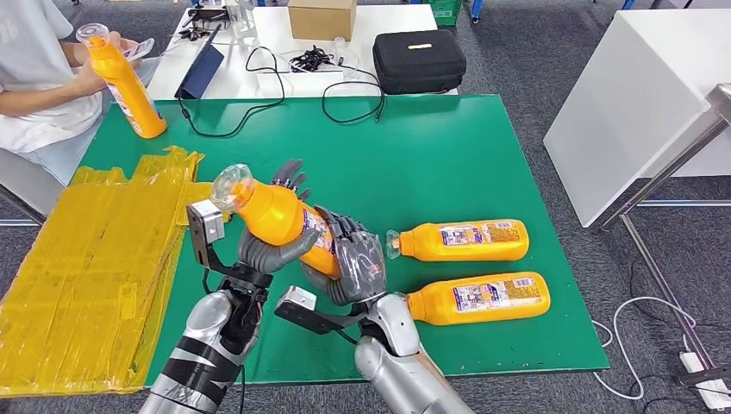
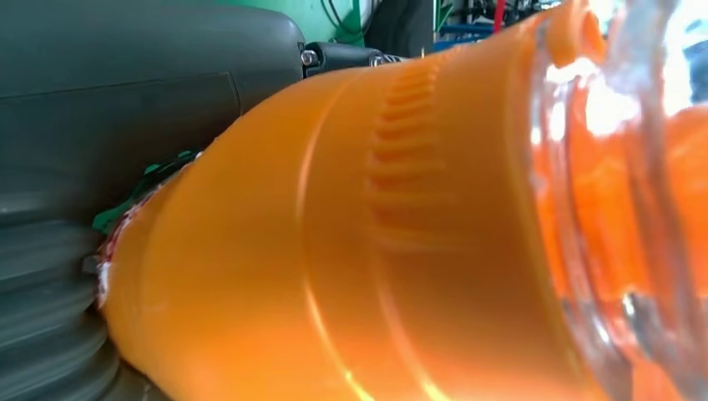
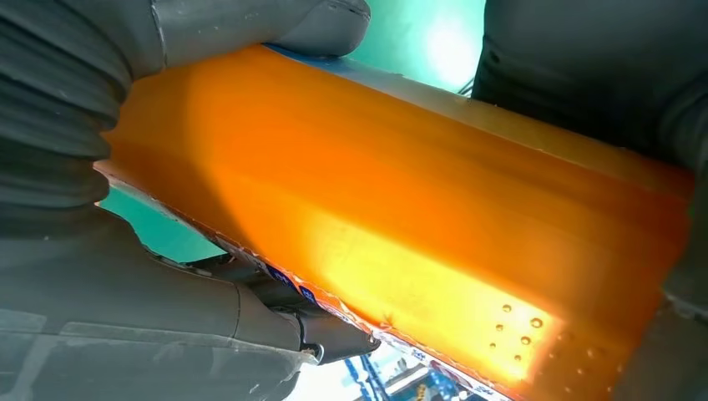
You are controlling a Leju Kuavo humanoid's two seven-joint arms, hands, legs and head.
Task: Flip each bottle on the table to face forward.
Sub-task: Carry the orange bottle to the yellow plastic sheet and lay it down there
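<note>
The green bench (image 1: 448,147) fills the middle of the head view, with crumpled yellow sheeting (image 1: 95,267) spread over its left edge. At top centre a black case (image 1: 419,60) and a cardboard box (image 1: 321,18) sit on a white table (image 1: 276,34) (both closed, contents not visible). Right of centre, two orange bottles lie on their sides, labels up, caps pointing left: the upper bottle (image 1: 464,240) and the lower bottle (image 1: 481,297). At centre left, the held bottle (image 1: 276,216) is raised off the bench, tilted, clear cap toward the upper left; the left hand (image 1: 263,248) is open around it and the right hand (image 1: 355,263) clasps its base end. At upper left, another orange bottle (image 1: 128,82) stands on the bench in front of a person.
</note>
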